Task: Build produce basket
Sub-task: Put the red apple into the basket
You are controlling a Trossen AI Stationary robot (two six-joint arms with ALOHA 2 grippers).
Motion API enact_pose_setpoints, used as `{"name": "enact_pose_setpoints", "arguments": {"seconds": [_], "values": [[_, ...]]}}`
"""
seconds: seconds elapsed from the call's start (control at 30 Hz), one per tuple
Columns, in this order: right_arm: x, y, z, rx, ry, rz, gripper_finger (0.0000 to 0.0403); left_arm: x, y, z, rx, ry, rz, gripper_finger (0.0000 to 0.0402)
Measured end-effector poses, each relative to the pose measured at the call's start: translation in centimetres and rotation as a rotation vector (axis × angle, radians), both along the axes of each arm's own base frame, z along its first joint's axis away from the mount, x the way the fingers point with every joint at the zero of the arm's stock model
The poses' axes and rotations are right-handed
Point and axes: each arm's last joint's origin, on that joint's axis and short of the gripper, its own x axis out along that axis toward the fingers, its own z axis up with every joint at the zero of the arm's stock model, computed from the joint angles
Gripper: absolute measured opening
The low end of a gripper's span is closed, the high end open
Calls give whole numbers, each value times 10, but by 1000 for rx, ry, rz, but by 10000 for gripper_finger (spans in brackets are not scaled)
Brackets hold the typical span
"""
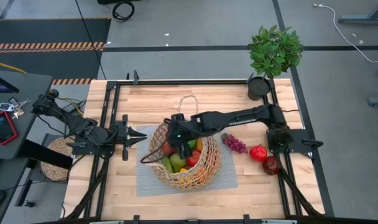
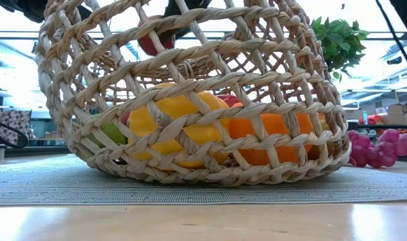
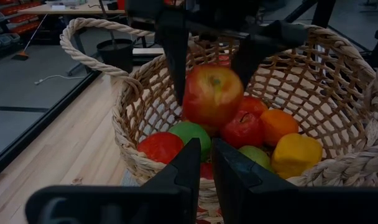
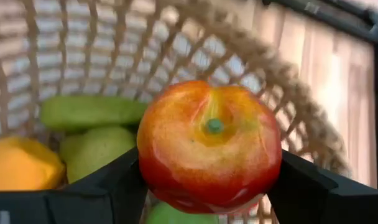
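The tan wicker basket (image 1: 186,155) stands on a grey mat (image 1: 145,183) at mid-table. It holds red, green, orange and yellow produce (image 3: 263,134). My right gripper (image 3: 211,90) reaches in over the basket's rim from the table's right side and is shut on a red-and-yellow apple (image 4: 209,146). My left gripper (image 3: 206,152) hangs shut just off the basket's left side, pointing at it and touching nothing. Purple grapes (image 1: 235,144), a red fruit (image 1: 258,152) and a dark red one (image 1: 271,165) lie on the table to the right of the basket. My right gripper pinches the apple's two opposite flanks (image 4: 145,155) between its two fingers (image 3: 175,56). The stem end (image 4: 214,126) faces back toward the wrist. The fingers slant downward from the table's right side. The apple hangs clear above the fruit in the basket, inside the rim.
A leafy plant in a black pot (image 1: 273,53) stands at the table's far right corner. A flat woven mat (image 1: 55,158) lies off the table's left edge. One loop handle (image 3: 83,43) of the basket sticks up on its far side. Bare wood lies near and far of the mat.
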Motion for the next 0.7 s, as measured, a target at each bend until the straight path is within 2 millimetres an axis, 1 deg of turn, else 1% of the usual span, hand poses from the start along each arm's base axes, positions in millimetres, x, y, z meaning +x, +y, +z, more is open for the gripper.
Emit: {"name": "enact_pose_setpoints", "arguments": {"seconds": [0.1, 0.23, 0.5, 0.57, 0.7], "values": [[5, -1, -2, -4, 45, -2, 278, 0, 0, 0, 0, 0, 0, 48], [8, -2, -11, -8, 87, -2, 290, 0, 0, 0, 0, 0, 0, 48], [7, -3, -13, 0, 97, -26, 339, 0, 0, 0, 0, 0, 0, 48], [5, -3, -10, -24, 102, -37, 354, 0, 0, 0, 0, 0, 0, 48], [-3, 5, 13, -174, 85, -111, 371, 0, 0, 0, 0, 0, 0, 48]]}}
